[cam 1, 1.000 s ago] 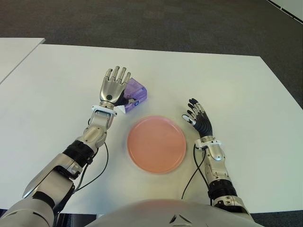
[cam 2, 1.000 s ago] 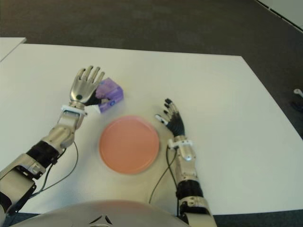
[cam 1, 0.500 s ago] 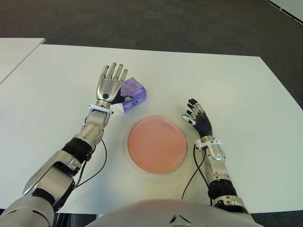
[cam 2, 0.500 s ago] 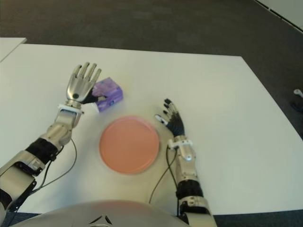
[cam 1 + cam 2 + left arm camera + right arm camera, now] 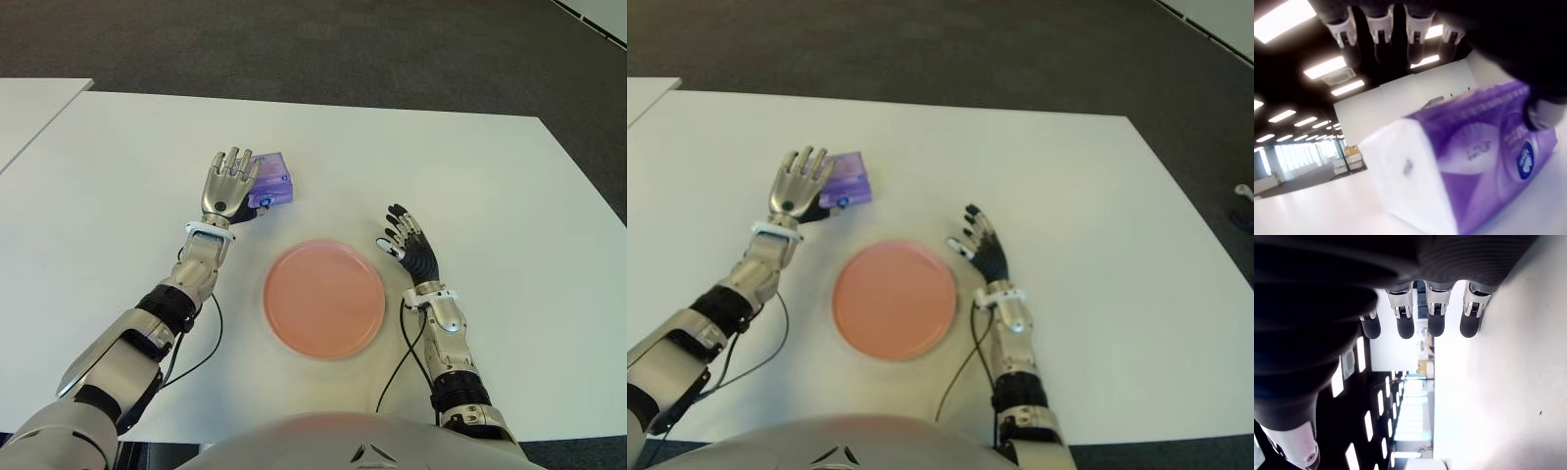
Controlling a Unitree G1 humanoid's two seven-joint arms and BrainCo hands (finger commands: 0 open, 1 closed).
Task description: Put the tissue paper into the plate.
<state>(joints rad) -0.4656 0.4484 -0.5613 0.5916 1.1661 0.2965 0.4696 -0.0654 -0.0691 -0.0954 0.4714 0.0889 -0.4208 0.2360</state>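
The robot is standing at a white table [image 5: 470, 176] with both forearms reaching out over it. A round pink plate [image 5: 324, 298] is lying flat near the robot's edge of the table, between the two arms, with nothing on it.

The left hand [image 5: 228, 186] is showing beyond the plate and to its left, palm turned away from the camera and its four fingers [image 5: 226, 163] pointing up and away, straight and slightly fanned. The purple tissue paper pack [image 5: 270, 180] is lying on the table just beside this hand, on its right side and partly hidden behind the finger line. In the left wrist view the pack [image 5: 1469, 161] is filling the space in front of the palm, its white end facing the camera, while the fingertips [image 5: 1380, 32] are standing extended above it and the thumb is pressing against the pack's far purple side. The fingers are not wrapping around the pack, so the hand is spread wide with only the thumb touching it.

The right hand [image 5: 409, 243] is showing just to the right of the plate, idle, its fingers [image 5: 1435, 313] straight, relaxed and holding nothing.
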